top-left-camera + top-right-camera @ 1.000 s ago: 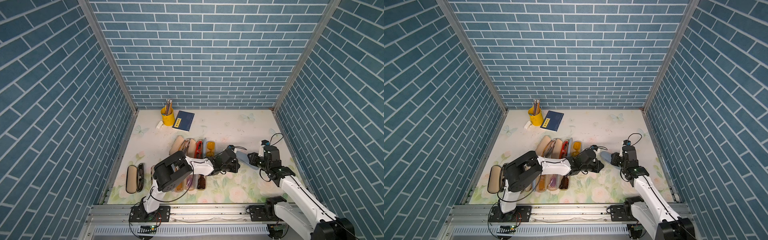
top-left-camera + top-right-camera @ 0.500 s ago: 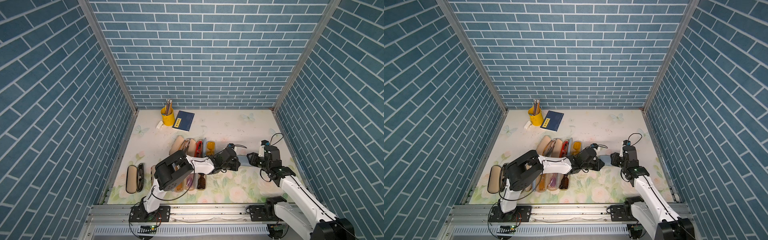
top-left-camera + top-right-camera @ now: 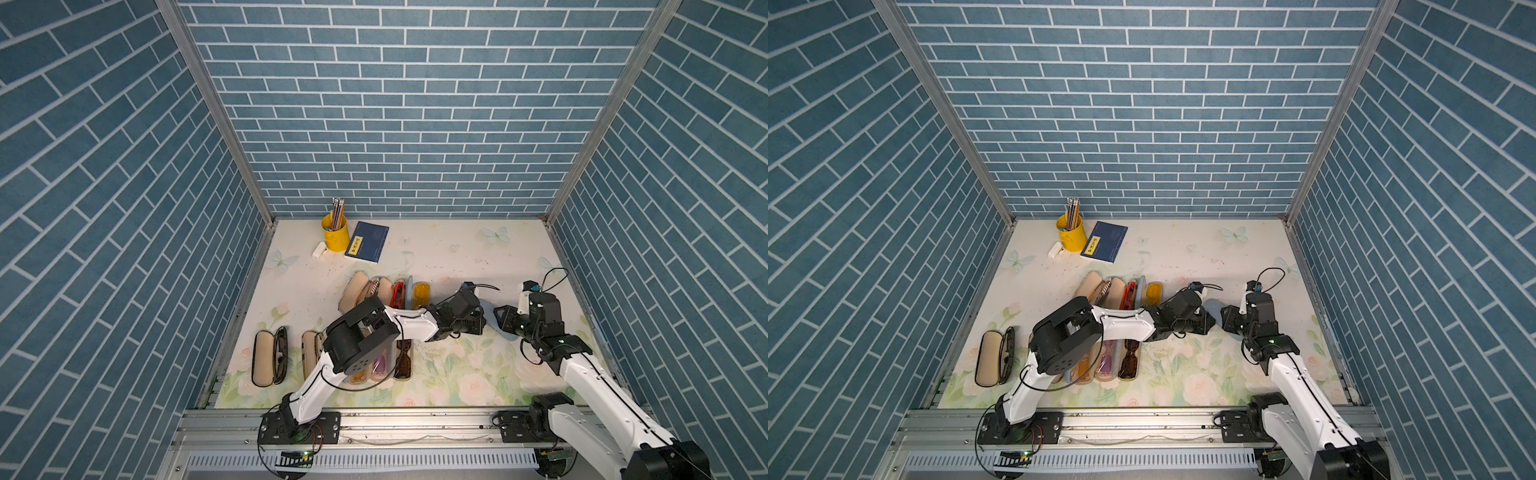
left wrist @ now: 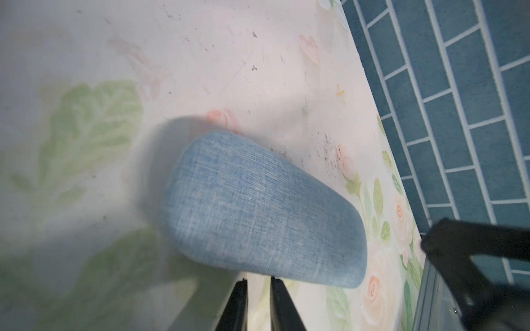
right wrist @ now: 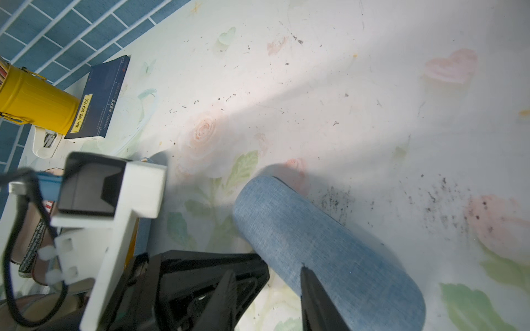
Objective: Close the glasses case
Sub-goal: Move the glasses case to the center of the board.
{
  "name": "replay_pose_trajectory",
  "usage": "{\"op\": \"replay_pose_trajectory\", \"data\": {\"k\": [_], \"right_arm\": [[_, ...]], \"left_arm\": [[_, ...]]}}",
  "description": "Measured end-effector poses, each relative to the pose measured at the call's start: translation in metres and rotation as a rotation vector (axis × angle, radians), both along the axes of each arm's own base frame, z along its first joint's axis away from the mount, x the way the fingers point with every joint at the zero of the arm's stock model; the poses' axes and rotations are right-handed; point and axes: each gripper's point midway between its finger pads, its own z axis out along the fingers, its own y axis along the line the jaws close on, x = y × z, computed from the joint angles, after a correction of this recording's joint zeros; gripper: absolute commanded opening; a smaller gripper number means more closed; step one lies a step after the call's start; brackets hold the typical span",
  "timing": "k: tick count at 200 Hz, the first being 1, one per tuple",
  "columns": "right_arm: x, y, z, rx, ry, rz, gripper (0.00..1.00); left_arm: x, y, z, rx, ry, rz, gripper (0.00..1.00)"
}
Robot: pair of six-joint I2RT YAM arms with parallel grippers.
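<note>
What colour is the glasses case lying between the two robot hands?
The glasses case is light blue, woven like denim; the left wrist view shows it best.

Case (image 4: 263,212): faded light blue, denim-like weave.
Table (image 3: 457,253): cream, with pale pink roses, green leaves, light blue butterflies and dark specks.
Walls (image 3: 395,104): teal-blue brick pattern, white joints.
Cup (image 3: 335,237): bright yellow.
Book (image 3: 371,243): navy cover, yellow label.
Arms (image 3: 415,328): white links, black joints.
Rail (image 3: 415,424): silver-grey.
Tan case (image 3: 262,365): beige inside, black rim.
Amber case (image 3: 420,293): orange-yellow.

Lab test booth, brick-print walls (image 3: 395,124), mounting rail (image 3: 415,424)
</note>
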Motion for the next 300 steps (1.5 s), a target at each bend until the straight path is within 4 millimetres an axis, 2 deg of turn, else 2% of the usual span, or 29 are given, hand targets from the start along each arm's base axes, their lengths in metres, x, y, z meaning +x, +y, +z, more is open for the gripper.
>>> {"op": "replay_pose_trajectory", "data": {"k": [46, 105, 124, 145, 157, 167, 188, 205, 219, 234, 267, 300], "right_arm": [[-0.002, 0.0, -0.004, 0.0, 0.009, 0.002, 0.37], [-0.002, 0.0, -0.005, 0.0, 0.009, 0.001, 0.38], [-0.002, 0.001, -0.003, 0.009, 0.001, 0.007, 0.38], [-0.001, 0.01, 0.0, 0.048, -0.021, 0.042, 0.39], [-0.002, 0.018, -0.003, 0.076, -0.018, 0.073, 0.39], [-0.002, 0.025, -0.01, 0.085, 0.004, 0.087, 0.39], [-0.008, 0.05, -0.025, 0.089, 0.056, 0.154, 0.39], [-0.013, 0.068, -0.036, 0.081, 0.092, 0.199, 0.39], [-0.011, 0.075, -0.043, 0.07, 0.113, 0.206, 0.39], [-0.006, 0.084, -0.048, 0.054, 0.129, 0.209, 0.39], [0.013, 0.118, -0.05, 0.038, 0.132, 0.26, 0.39], [0.029, 0.149, -0.057, 0.027, 0.136, 0.305, 0.39]], "left_arm": [[0.011, -0.01, -0.001, 0.0, -0.013, -0.002, 0.2], [0.019, -0.004, -0.003, 0.006, -0.012, 0.01, 0.2], [0.016, 0.007, -0.006, 0.017, -0.005, 0.018, 0.21], [0.01, 0.039, 0.001, 0.044, 0.001, 0.042, 0.27], [0.009, 0.06, 0.019, 0.046, -0.016, 0.066, 0.38], [0.01, 0.075, 0.045, 0.033, -0.058, 0.083, 0.45], [0.015, 0.107, 0.122, -0.046, -0.177, 0.139, 0.63], [0.017, 0.136, 0.18, -0.114, -0.275, 0.193, 0.69], [0.015, 0.163, 0.21, -0.136, -0.332, 0.238, 0.73], [0.012, 0.193, 0.223, -0.127, -0.37, 0.287, 0.79], [0.0, 0.252, 0.217, -0.049, -0.4, 0.381, 0.86], [-0.013, 0.29, 0.222, -0.022, -0.437, 0.447, 0.87]]}}
